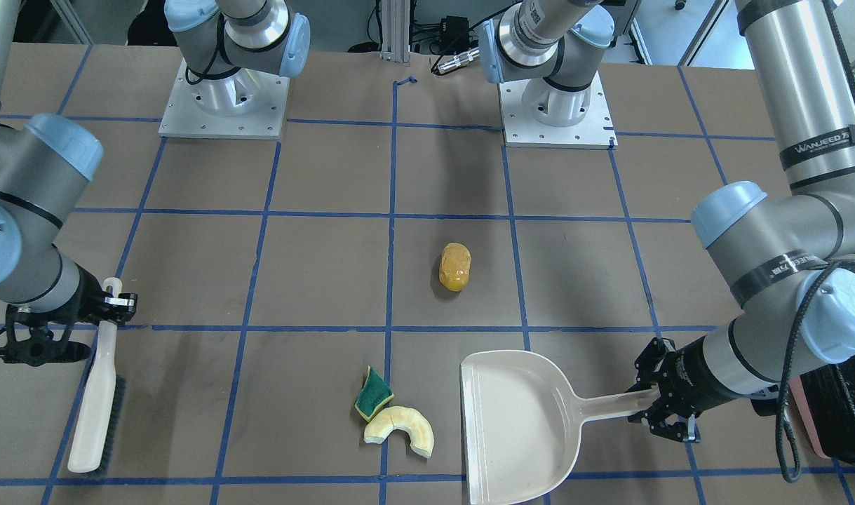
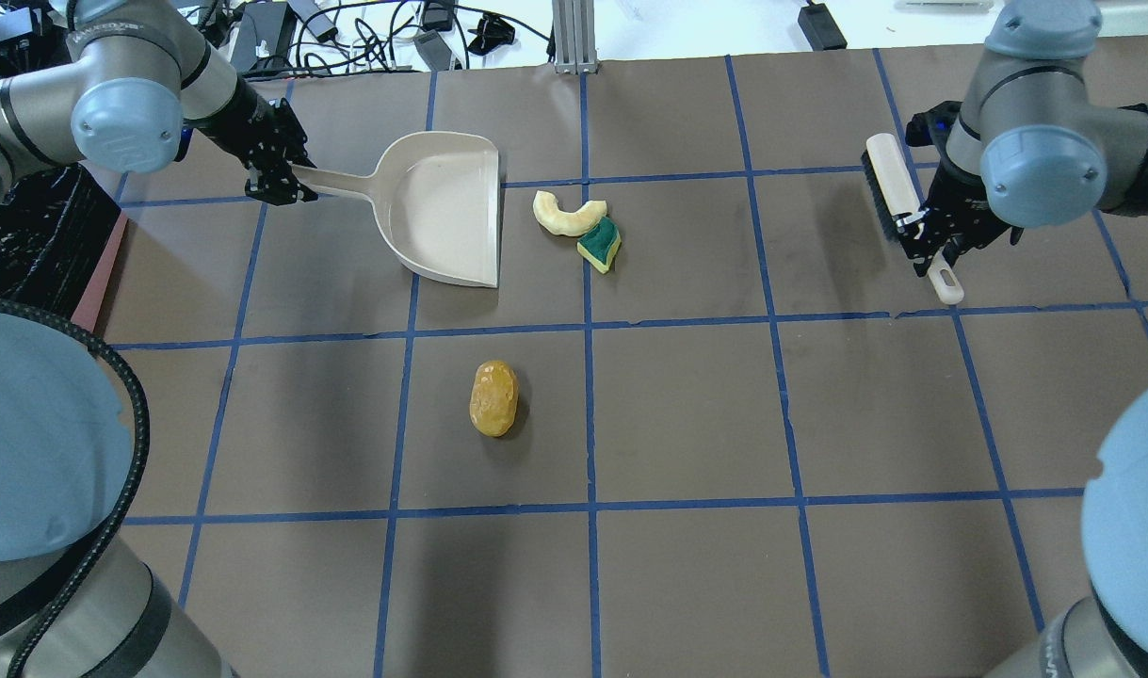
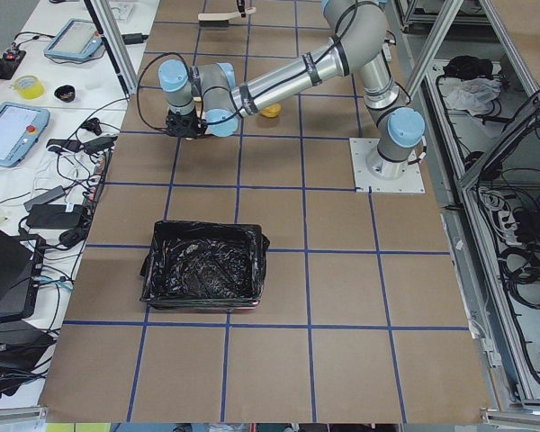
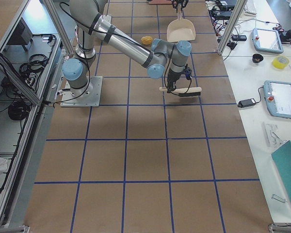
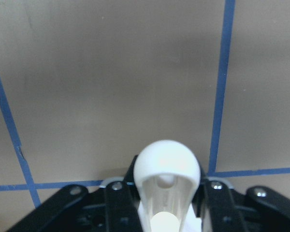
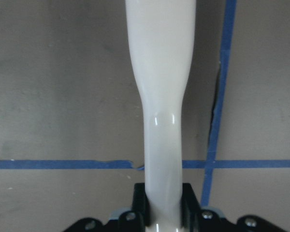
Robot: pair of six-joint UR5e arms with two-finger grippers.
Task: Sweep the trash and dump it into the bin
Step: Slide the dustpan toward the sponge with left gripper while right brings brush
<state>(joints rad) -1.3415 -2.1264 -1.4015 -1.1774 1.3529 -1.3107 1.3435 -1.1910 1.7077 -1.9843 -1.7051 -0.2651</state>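
The orange-yellow potato-like lump [image 2: 493, 398] lies near the table's middle. The pale crescent slice [image 2: 566, 212] and the green-and-yellow sponge wedge [image 2: 600, 243] lie touching each other, just off the open edge of a beige dustpan [image 2: 442, 207]. My left gripper [image 2: 282, 179] is shut on the dustpan's handle. My right gripper [image 2: 922, 231] is shut on the handle of a white brush [image 2: 889, 184], far to the right of the trash. The pink bin with its black bag [image 3: 202, 274] stands beyond my left arm and shows at the overhead view's left edge [image 2: 37, 235].
The brown table [image 2: 687, 414] carries a blue tape grid. The two arm bases [image 1: 224, 98] [image 1: 557, 105] are bolted at the robot's side. Cables and tablets [image 3: 18, 130] lie past the table's far edge.
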